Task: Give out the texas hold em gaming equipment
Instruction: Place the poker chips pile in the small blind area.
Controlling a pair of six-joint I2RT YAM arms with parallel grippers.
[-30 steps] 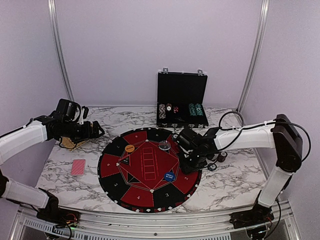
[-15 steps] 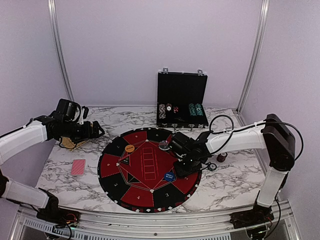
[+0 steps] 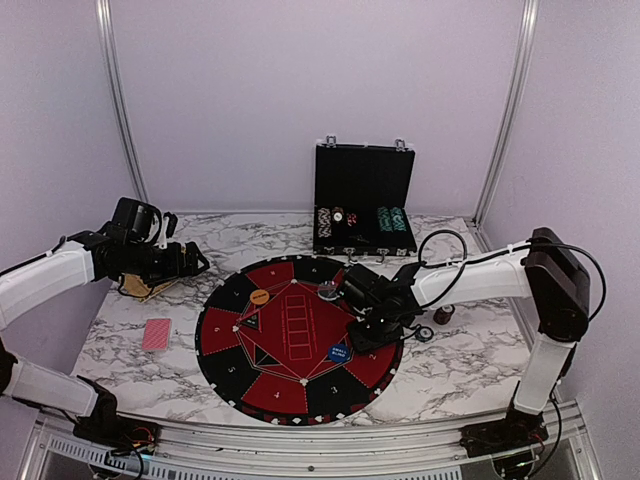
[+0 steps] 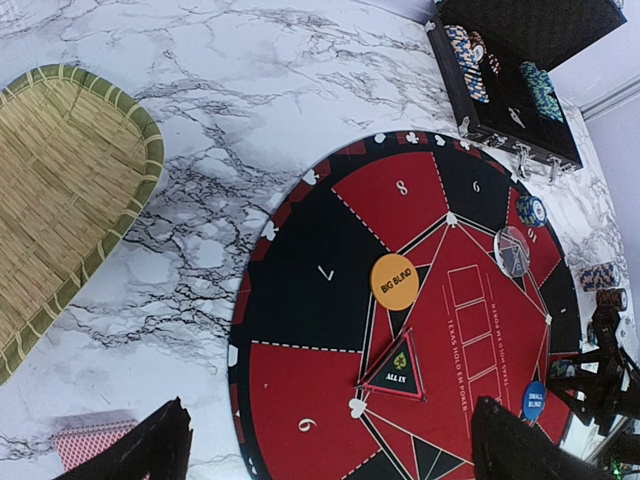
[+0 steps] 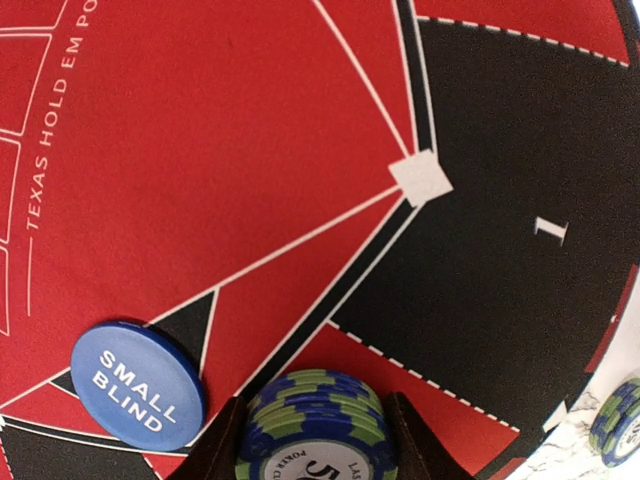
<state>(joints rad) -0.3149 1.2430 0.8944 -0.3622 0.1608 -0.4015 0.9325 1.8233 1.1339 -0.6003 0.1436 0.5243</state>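
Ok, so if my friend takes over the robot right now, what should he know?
Left end effector: open, empty, hovering near the woven tray.
Right end effector: shut on a blue-and-green chip stack, low over the round mat, beside the Small Blind disc.
On the mat: Big Blind disc, All In marker, clear disc, one chip stack by the far edge.
Elsewhere: red-backed cards left of the mat; loose chips right of it; rows of chips in the black case.
Left to do: probably set this stack down, then hand out the remaining chips and cards.
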